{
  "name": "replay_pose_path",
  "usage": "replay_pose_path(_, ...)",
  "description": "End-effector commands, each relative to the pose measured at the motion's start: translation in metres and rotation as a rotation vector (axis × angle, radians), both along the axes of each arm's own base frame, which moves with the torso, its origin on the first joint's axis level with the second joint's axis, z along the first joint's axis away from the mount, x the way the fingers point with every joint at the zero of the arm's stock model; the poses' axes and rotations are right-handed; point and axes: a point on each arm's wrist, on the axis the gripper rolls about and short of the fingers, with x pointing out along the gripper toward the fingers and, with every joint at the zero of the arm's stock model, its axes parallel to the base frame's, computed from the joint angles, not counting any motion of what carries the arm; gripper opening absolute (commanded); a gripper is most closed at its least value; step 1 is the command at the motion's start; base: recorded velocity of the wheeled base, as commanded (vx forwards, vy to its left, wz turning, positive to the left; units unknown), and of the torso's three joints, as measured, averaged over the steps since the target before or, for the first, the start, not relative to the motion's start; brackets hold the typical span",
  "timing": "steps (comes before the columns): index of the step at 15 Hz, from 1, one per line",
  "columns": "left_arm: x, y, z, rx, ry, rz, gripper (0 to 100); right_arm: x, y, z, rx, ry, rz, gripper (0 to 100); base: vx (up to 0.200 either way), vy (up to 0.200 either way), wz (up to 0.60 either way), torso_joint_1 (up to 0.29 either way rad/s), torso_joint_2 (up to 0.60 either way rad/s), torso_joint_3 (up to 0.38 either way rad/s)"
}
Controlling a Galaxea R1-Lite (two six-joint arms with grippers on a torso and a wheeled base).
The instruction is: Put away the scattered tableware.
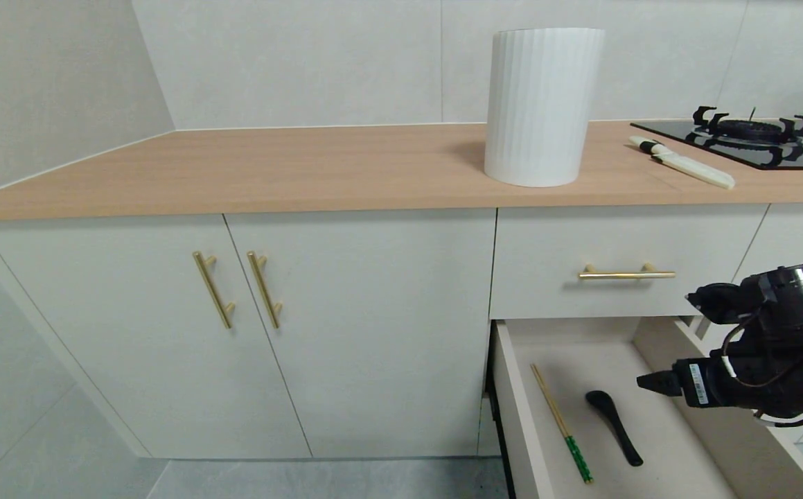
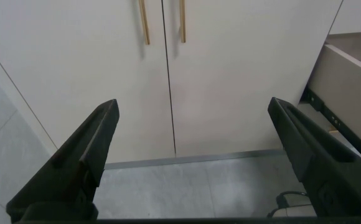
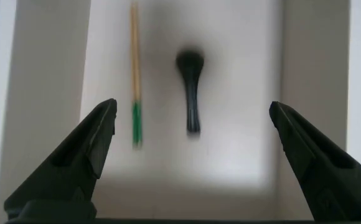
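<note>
Seemingly, chopsticks [image 1: 559, 423] and spoon [image 1: 614, 426] stowed, the empty, wide-open right gripper [image 3: 191, 106] over the lower-right drawer [image 1: 512, 395] next needs the upper-right knife [image 1: 682, 163].

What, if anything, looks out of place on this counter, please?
A white knife lies loose on the counter beside the stove, while chopsticks and a black spoon already sit in the open drawer.

The open drawer [image 1: 512, 402] runs off the bottom edge in the head view, and the right arm [image 1: 775, 378] covers part of its right wall. The gas hob [image 1: 754, 142] gets chopped at the right edge. From the right wrist, the chopsticks [image 3: 134, 74] and black spoon [image 3: 192, 87] look blurry, chopsticks clipped at the edge too.
</note>
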Motion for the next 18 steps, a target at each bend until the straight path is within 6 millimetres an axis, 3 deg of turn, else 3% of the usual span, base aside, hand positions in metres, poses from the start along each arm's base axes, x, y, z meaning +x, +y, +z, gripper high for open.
replay_pose_path(1, 0.0, 0.0, 0.0, 0.0, 0.001, 0.0, 100, -0.012, 0.001, 0.029, 0.025, -0.087, 0.028, 100, 0.0, 0.0, 0.0, 0.0, 0.0, 0.0)
replay_pose_path(4, 0.0, 0.0, 0.0, 0.0, 0.001, 0.0, 100, -0.013, 0.001, 0.028, 0.02, -0.082, 0.028, 100, 0.0, 0.0, 0.0, 0.0, 0.0, 0.0)
replay_pose_path(11, 0.0, 0.0, 0.0, -0.001, 0.002, 0.0, 100, -0.021, 0.001, 0.028, -0.018, -0.06, 0.068, 100, -0.2, 0.0, 0.0, 0.001, 0.0, 0.003)
replay_pose_path(17, 0.0, 0.0, 0.0, -0.001, 0.002, 0.0, 100, -0.035, 0.015, 0.016, -0.064, -0.011, 0.177, 100, 0.0, 0.0, 0.0, 0.0, 0.0, 0.0)
replay_pose_path(18, 0.0, 0.0, 0.0, -0.001, 0.002, 0.0, 100, -0.048, 0.021, 0.011, -0.112, 0.056, 0.262, 100, 0.0, 0.0, 0.0, 0.0, 0.0, 0.0)
